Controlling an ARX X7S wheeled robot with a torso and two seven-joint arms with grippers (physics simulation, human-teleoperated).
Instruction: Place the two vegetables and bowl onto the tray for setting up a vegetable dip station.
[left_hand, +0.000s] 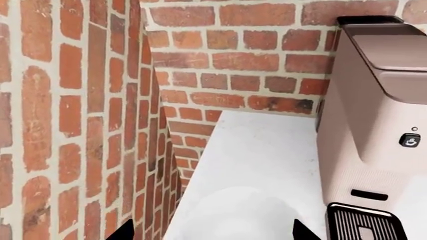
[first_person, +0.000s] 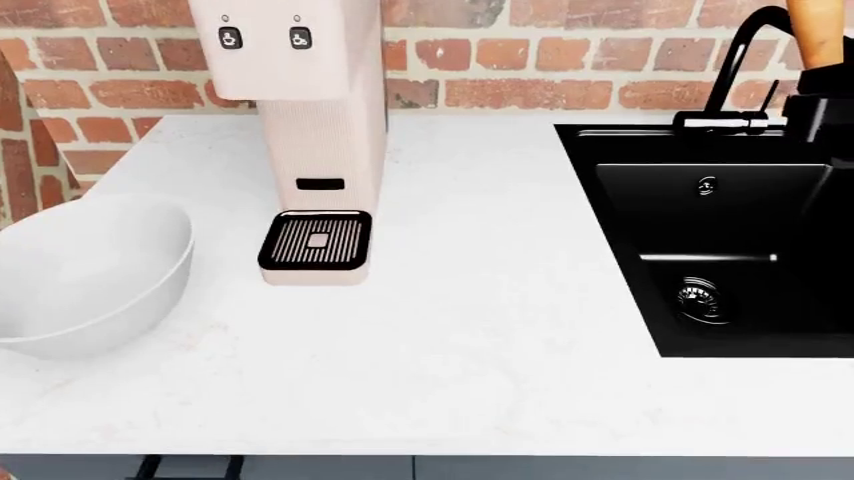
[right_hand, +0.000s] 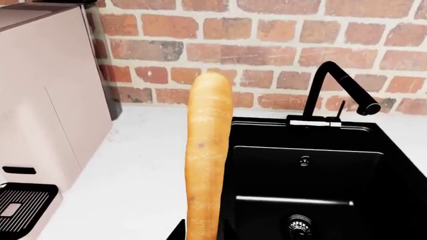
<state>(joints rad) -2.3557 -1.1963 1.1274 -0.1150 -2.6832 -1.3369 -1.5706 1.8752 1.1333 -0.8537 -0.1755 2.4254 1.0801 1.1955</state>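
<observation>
The white bowl (first_person: 83, 270) stands at the left end of the counter in the head view. In the left wrist view it is only a faint white shape (left_hand: 233, 217) between my left gripper's (left_hand: 213, 231) fingertips (left_hand: 123, 231). These are set wide apart and open, and contact with the bowl cannot be told. My right gripper (right_hand: 203, 231) is shut on the orange carrot (right_hand: 208, 150) and holds it upright above the sink's left edge. The carrot (first_person: 814, 28) also shows at the head view's top right, above the black gripper (first_person: 817, 115). The cucumber and the tray are out of view.
A beige coffee machine (first_person: 314, 140) with a black drip grille (first_person: 316, 242) stands at the back of the white counter (first_person: 467, 350). A black square sink (first_person: 721, 250) with a black faucet (first_person: 734, 70) is on the right. Brick walls close the back and left (left_hand: 67, 125).
</observation>
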